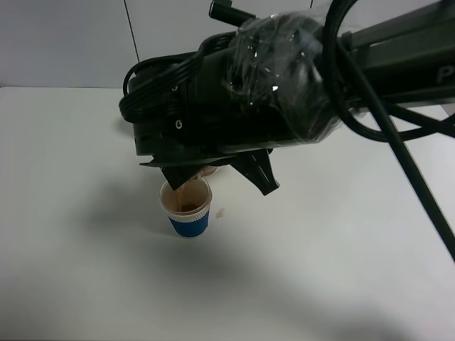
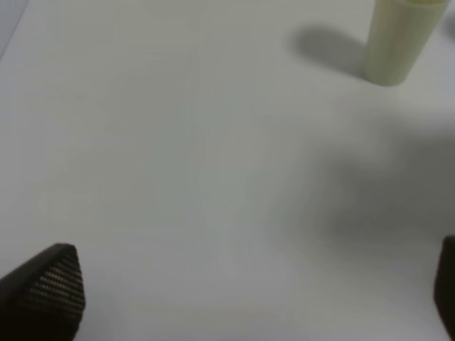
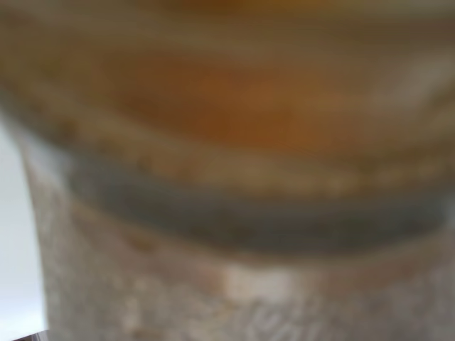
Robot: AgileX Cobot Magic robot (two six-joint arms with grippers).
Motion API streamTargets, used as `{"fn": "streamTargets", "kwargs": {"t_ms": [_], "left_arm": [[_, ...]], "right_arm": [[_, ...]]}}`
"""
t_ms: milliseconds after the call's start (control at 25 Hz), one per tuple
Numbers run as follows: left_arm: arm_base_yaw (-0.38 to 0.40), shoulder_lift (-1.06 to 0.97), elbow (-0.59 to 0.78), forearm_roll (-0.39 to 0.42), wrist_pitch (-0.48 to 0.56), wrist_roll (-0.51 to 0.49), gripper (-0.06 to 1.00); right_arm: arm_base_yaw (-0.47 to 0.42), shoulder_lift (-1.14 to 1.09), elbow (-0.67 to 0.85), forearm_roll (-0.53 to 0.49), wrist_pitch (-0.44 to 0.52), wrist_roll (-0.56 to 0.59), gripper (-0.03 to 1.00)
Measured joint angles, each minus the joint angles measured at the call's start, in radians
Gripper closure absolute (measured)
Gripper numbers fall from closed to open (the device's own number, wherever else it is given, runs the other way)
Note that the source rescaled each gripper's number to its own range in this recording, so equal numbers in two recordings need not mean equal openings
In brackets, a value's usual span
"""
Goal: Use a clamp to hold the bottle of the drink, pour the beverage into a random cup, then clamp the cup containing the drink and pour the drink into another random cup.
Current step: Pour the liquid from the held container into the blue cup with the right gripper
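**Right gripper [image 1: 220,177] clamped on the bottle [image 3: 227,170], tea streaming into the blue-banded cup [image 1: 189,207]**

The right gripper is closed tight on the bottle. The bottle fills the right wrist view as a close blur, with orange-brown beverage [image 3: 234,106] lying against its clear wall. From the high camera only a pinkish sliver of the bottle shows between the dark fingers. Above it is the bulky black right arm [image 1: 284,78], wrapped in clear film, which stretches in from the right to the middle of the white tabletop [image 1: 341,270].

A thin brown stream falls from the bottle into the cup, which stands upright directly below. A shallow brown pool lies in the cup, and its inner wall is stained brown. A small brownish drop [image 1: 222,212] lies on the tabletop just beside the cup.

The left gripper [image 2: 245,295] hangs above the tabletop with its jaws spread wide and nothing between them. One ridged fingertip [image 2: 50,284] shows at each edge of the left wrist view. A pale yellow-green tumbler [image 2: 398,39] stands upright well ahead of it. Its top is cut off, so its contents cannot be told.
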Motion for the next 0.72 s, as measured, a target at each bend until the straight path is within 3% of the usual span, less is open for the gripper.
{"fn": "streamTargets", "kwargs": {"t_ms": [720], "left_arm": [[0.000, 0.000, 0.000, 0.000, 0.000, 0.000, -0.06]], "right_arm": [[0.000, 0.000, 0.000, -0.006, 0.000, 0.000, 0.95]]}}
